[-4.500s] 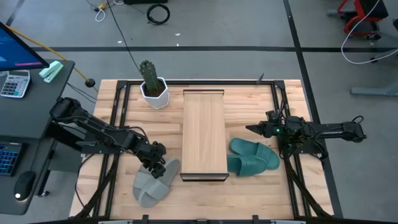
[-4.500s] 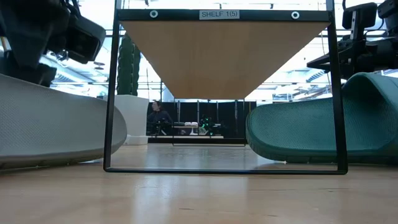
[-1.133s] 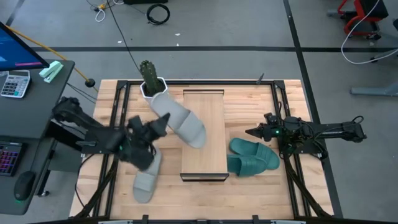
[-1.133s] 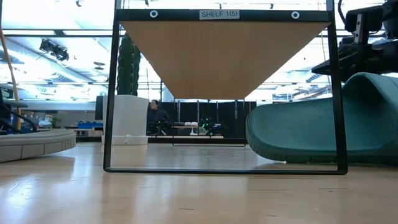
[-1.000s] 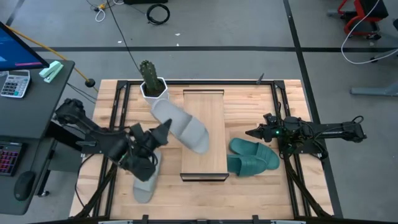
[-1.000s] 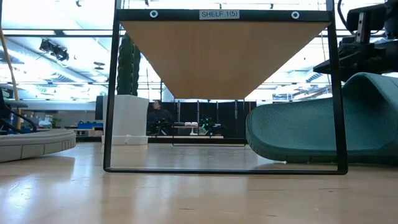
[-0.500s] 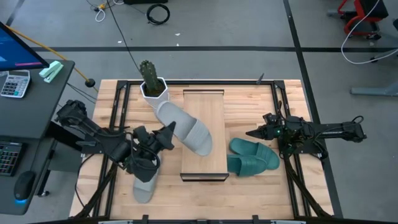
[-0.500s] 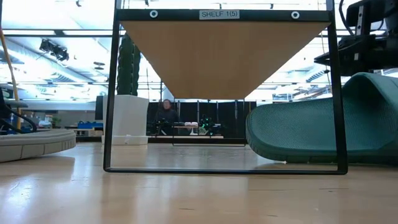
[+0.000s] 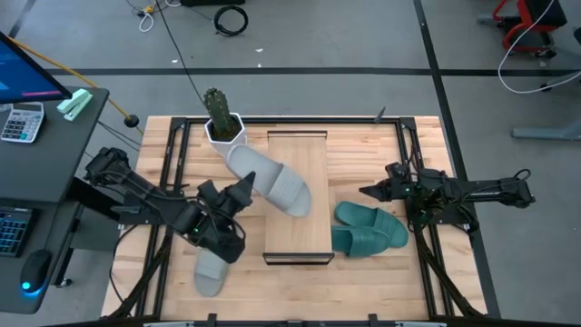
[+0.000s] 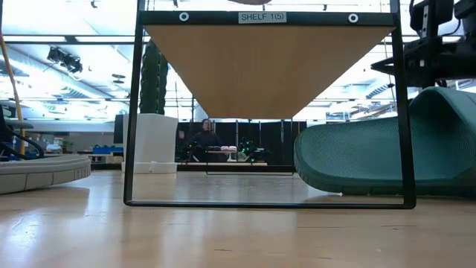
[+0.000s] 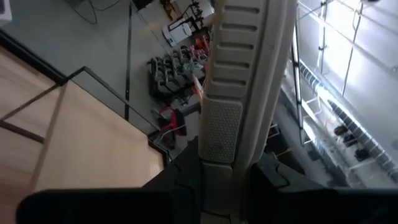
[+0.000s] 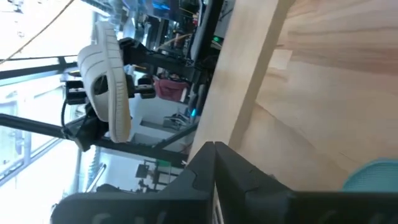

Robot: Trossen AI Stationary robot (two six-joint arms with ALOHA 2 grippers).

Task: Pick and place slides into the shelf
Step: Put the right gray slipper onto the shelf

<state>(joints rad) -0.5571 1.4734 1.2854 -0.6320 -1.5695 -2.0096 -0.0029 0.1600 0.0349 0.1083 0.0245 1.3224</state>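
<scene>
Overhead, the left gripper [image 9: 243, 193] holds a grey slide [image 9: 268, 182] by one long side, lifted off the table [image 9: 363, 272]; its jaws are narrow, clamped on the foam, as the left wrist view confirms with the pale ribbed sole [image 11: 245, 93] running up from between the dark fingers [image 11: 186, 168]. Held slide lies at a slant, its far end over the left edge of the shelf [image 9: 304, 227], its near end beside the cactus pot [image 9: 222, 130]. Second grey slide [image 9: 211, 271] flat on the table under the left arm, near the front-left corner; in the low view only its rim shows at the far left [image 10: 41, 173]. Teal pair [image 9: 370, 228] side by side on the table, just right of the shelf, toward its front end; one fills the right of the low view [image 10: 364, 152]. Shelf top bare wood, long axis front to back, dark frame at the ends; its label shows in the low view [image 10: 262, 17]. Right gripper [image 9: 367, 192] hovers near the teal pair, between the shelf and the right table edge, jaws closed, nothing between them. Right wrist view catches the lifted grey slide [image 12: 112, 93] edge-on across the shelf. A person [image 10: 206, 134] sits far back in the room.
</scene>
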